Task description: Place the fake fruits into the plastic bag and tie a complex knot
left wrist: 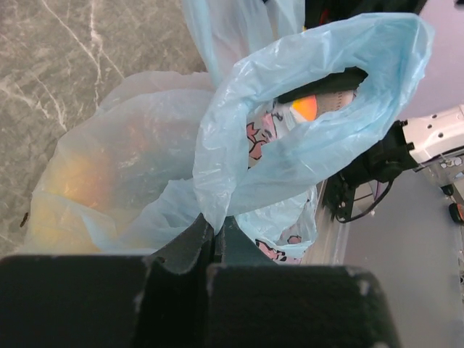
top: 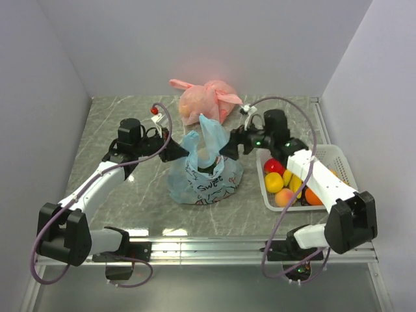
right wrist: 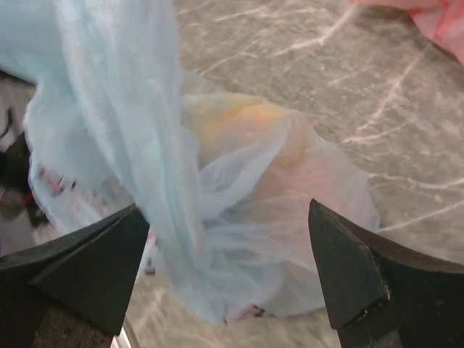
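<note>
Pressed together at the bottom centre of the left wrist view, the fingers (left wrist: 181, 250) of the left gripper (left wrist: 214, 235) pinch a fold of the plastic bag (top: 205, 179) just below its handle loop (left wrist: 312, 109). This seems meant to hold the loop up and open for knotting. The right gripper (right wrist: 228, 279) has its fingers (right wrist: 94, 268) spread wide, with the twisted handle (right wrist: 145, 145) hanging beside the lower-left one, ungripped and probably about to be grasped. The bag sits at the middle of the top view between both grippers. Orange and yellow shapes glow through its plastic. More fake fruits (top: 281, 181) lie in the white basket (top: 338, 153) at right. A pink knotted bag (top: 205, 103) rests behind, well apart.
</note>
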Tool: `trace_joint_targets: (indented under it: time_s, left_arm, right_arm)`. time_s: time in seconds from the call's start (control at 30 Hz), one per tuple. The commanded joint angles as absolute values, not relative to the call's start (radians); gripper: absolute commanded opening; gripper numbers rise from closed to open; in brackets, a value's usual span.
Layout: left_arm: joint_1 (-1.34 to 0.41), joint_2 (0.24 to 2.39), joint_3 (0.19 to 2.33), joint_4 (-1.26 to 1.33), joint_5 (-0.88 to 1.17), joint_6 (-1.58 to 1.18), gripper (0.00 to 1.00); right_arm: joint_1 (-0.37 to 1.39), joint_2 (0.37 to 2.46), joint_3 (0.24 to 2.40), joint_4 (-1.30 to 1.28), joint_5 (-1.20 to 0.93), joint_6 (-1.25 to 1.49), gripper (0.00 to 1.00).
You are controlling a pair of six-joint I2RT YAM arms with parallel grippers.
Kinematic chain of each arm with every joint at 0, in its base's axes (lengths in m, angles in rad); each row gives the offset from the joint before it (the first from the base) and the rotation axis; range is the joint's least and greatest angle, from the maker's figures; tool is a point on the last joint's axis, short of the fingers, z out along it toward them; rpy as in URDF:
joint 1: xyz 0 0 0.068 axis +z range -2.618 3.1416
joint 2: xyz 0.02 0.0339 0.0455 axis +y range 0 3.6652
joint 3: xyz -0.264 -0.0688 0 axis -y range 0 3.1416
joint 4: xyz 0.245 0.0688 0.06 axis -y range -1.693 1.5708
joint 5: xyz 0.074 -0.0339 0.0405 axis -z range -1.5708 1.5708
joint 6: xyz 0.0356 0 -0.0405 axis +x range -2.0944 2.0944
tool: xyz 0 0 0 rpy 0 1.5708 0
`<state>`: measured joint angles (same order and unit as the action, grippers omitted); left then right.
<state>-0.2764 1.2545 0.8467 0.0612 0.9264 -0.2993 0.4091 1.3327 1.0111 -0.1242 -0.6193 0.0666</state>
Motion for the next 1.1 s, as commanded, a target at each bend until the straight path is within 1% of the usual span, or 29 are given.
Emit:
trace_joint_targets:
  time_s: [0.0,0.03,0.07,0.13,0.17,0.23,0.27,0.43,0.73,0.9,1.07]
  left_arm:
    - [-0.279,1.232,0.864,0.061,0.98,-0.258,0.0]
    - [-0.281,1.236,0.865,0.061,0.983,-0.255,0.01]
    - [-0.281,1.239,0.87,0.061,0.988,-0.252,0.01]
    - [-0.281,1.249,0.876,0.058,0.994,-0.245,0.0]
    - [-0.281,1.253,0.88,0.055,0.996,-0.244,0.0]
    - [-0.281,1.262,0.887,0.058,1.006,-0.247,0.0]
    - [-0.281,1.266,0.888,0.06,1.011,-0.248,0.01]
    - [-0.282,1.279,0.913,0.057,1.029,-0.245,0.0]
    - [-0.298,1.298,0.933,0.044,1.037,-0.238,0.0]
    - [-0.298,1.307,0.942,0.051,1.037,-0.248,0.01]
    - [-0.298,1.313,0.946,0.049,1.042,-0.25,0.0]
  right_arm:
    - [0.304,1.392,1.161,-0.381,-1.088,-0.265,0.96]
    - [0.264,1.417,1.199,-0.461,-1.145,-0.347,0.97]
    - [0.247,1.478,1.276,-0.629,-1.235,-0.509,0.97]
    - [0.232,1.552,1.38,-0.858,-1.285,-0.718,0.97]
    - [0.229,1.63,1.487,-1.096,-1.301,-0.935,0.98]
    - [0.23,1.713,1.625,-1.309,-1.354,-1.131,0.98]
    - [0.233,1.782,1.656,-1.441,-1.37,-1.255,0.98]
    - [0.23,1.859,1.677,-1.428,-1.388,-1.302,0.99]
    - [0.273,1.997,1.805,-1.44,-1.451,-1.287,1.0]
    - [0.319,2.025,1.787,-1.442,-1.462,-1.304,1.0]
    - [0.357,2.034,1.726,-1.443,-1.476,-1.327,1.0]
